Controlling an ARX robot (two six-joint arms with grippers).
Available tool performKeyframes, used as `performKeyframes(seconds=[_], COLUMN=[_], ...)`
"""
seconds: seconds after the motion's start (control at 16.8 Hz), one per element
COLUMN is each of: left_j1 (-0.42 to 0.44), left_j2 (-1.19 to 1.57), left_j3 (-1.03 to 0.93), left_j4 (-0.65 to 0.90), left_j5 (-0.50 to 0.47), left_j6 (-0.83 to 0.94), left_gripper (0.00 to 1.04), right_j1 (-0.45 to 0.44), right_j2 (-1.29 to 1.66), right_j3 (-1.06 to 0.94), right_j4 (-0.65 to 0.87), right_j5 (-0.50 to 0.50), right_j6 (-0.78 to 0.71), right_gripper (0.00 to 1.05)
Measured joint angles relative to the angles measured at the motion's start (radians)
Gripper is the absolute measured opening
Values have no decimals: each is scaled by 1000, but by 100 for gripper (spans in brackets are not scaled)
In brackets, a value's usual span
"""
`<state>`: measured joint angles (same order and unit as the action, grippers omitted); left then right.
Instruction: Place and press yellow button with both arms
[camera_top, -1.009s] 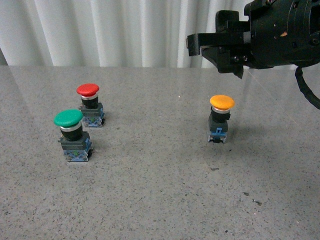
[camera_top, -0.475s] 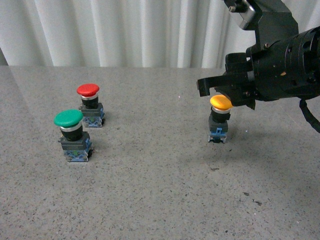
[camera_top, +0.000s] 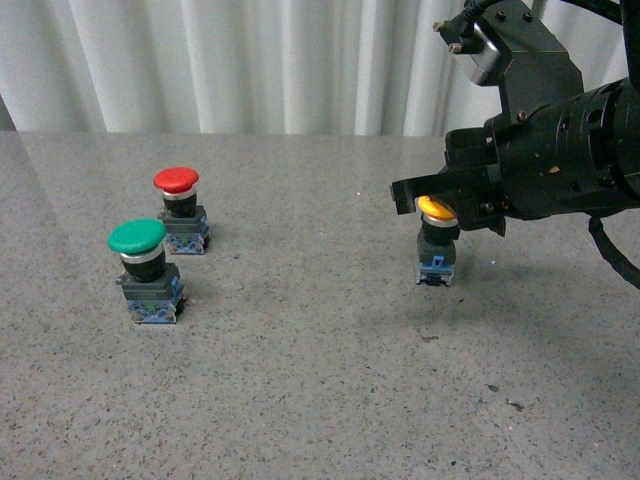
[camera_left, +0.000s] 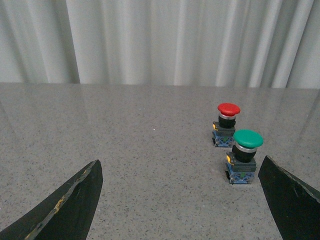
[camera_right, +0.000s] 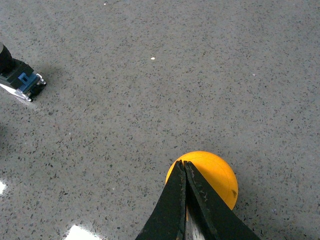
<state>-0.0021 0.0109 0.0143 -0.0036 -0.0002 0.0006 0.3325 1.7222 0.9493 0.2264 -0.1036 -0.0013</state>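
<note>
**Right hand closed over the yellow cap, left hand spread wide**

The yellow button (camera_top: 437, 243) is standing upright on the grey speckled surface (camera_top: 300, 390), right of centre in the front view and well apart from the other two buttons. The right hand (camera_top: 405, 194) is reaching in from the right at cap height, and its dark body is covering the top and right part of the orange-yellow cap. The right arm (camera_top: 570, 150) is filling the upper right corner of that view.

In the right wrist view the right hand (camera_right: 183, 167) is showing its two fingers (camera_right: 170, 215) pressed together into a single point with nothing between them. That point is lying over the edge of the yellow button (camera_right: 215, 175) (whether it is actually bearing down on the cap, I cannot tell).

The left hand (camera_left: 180, 162) is showing only in its own wrist view, where its two dark fingers (camera_left: 70, 205) are spread wide apart and holding nothing. Beyond them the green button (camera_left: 243, 157) and the red button (camera_left: 227, 121) are standing upright, just beside each other.

In the front view the green button (camera_top: 143, 270) is standing at the left, with the red button (camera_top: 180, 210) just behind it. A white pleated curtain (camera_top: 250, 60) is hanging behind the surface.
</note>
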Motion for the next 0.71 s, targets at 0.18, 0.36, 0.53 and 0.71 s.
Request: performKeyframes(seconds=[0.18,0.36,0.53,0.71], left_j1=[0,0,0,0], left_j2=[0,0,0,0], left_j3=[0,0,0,0], left_j4=[0,0,0,0], left_j5=[0,0,0,0], left_j6=[0,0,0,0], left_gripper=[98,98,98,98], right_j1=[-11,-13,-12,-12], right_j2=[0,6,11,24], right_j3=[0,0,0,8], right_j4=[-14,-13,-21,-36], right_j5=[-9,-18,-19,-5], right_j6=[-16,-23,-35,-49], right_gripper=[2,2,2,2])
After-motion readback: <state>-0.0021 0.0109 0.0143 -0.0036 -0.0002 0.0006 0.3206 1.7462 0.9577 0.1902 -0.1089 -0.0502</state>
